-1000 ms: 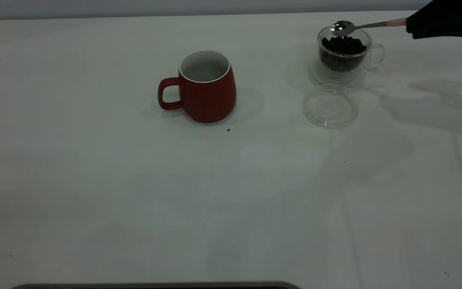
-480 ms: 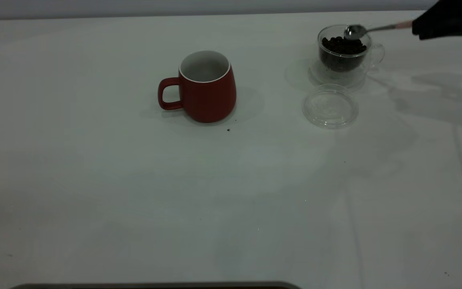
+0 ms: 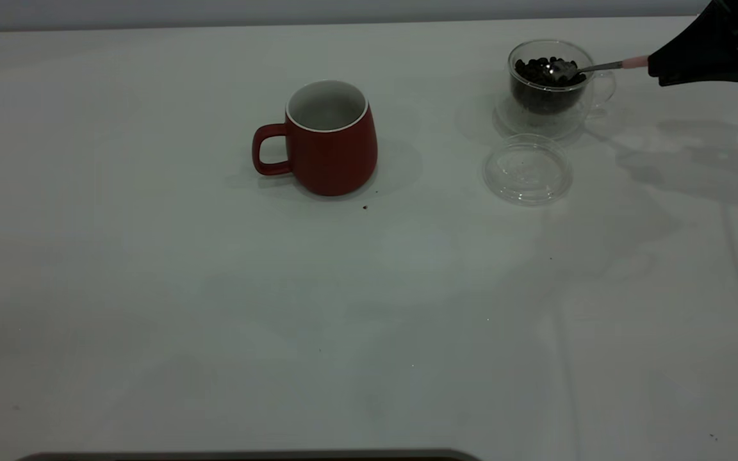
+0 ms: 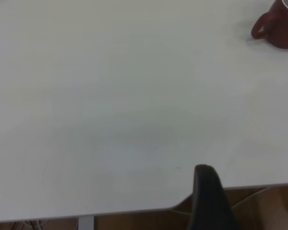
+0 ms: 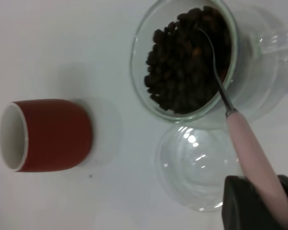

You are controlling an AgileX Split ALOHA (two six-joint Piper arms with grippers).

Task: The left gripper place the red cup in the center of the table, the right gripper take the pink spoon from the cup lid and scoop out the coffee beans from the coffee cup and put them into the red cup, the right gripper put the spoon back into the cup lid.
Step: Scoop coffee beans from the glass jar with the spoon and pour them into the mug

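The red cup (image 3: 329, 137) stands upright near the table's middle, its handle to the left; it also shows in the right wrist view (image 5: 48, 135) and the left wrist view (image 4: 278, 26). The glass coffee cup (image 3: 551, 86) with coffee beans (image 5: 185, 60) stands at the back right. My right gripper (image 3: 654, 64) is shut on the pink spoon (image 5: 252, 153); the spoon's bowl is dipped into the beans (image 3: 560, 69). The clear cup lid (image 3: 527, 169) lies empty in front of the coffee cup. A finger (image 4: 209, 199) of my left gripper shows at the table's edge, far from the red cup.
A few stray crumbs lie on the white table (image 3: 215, 288) near the red cup's base. A dark edge (image 3: 247, 456) runs along the front of the exterior view.
My right gripper has lowered the spoon, so the bowl has gone from above the coffee cup's rim down into the beans.
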